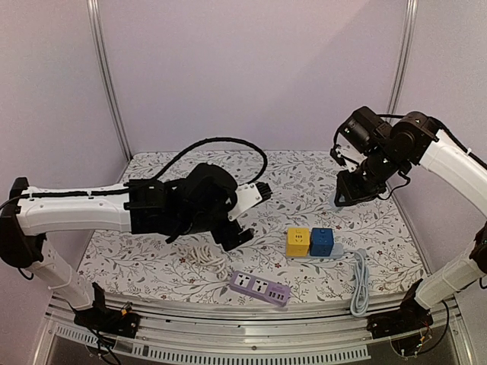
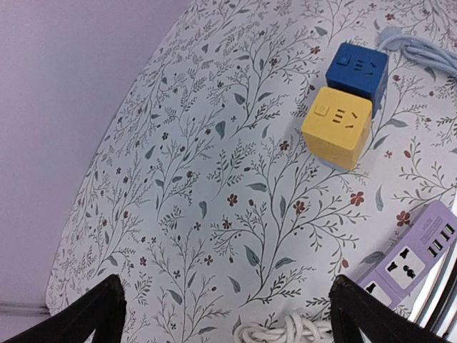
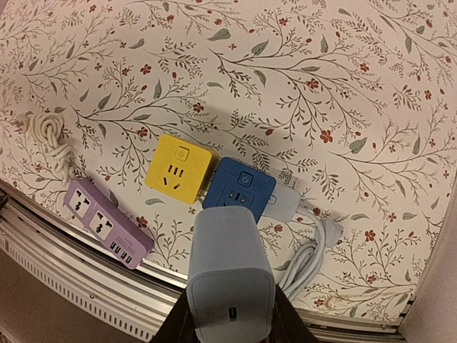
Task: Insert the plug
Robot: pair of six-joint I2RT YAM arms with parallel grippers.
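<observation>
A knotted white cord (image 1: 204,255) lies on the flowered desk (image 1: 304,182), just beyond the left end of the purple power strip (image 1: 260,288). A metal rail (image 1: 228,323) runs along the desk edge on the strip's near side.

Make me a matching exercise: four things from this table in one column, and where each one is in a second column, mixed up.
Things:
1. yellow cube
2. purple power strip
3. white cord
4. grey charger

Places:
A. coiled near the left gripper
B. held in the right gripper
C. closest to the front edge of the table
D. right beside the blue cube

Pairs: 1-D, 2-C, 3-A, 4-B
</observation>
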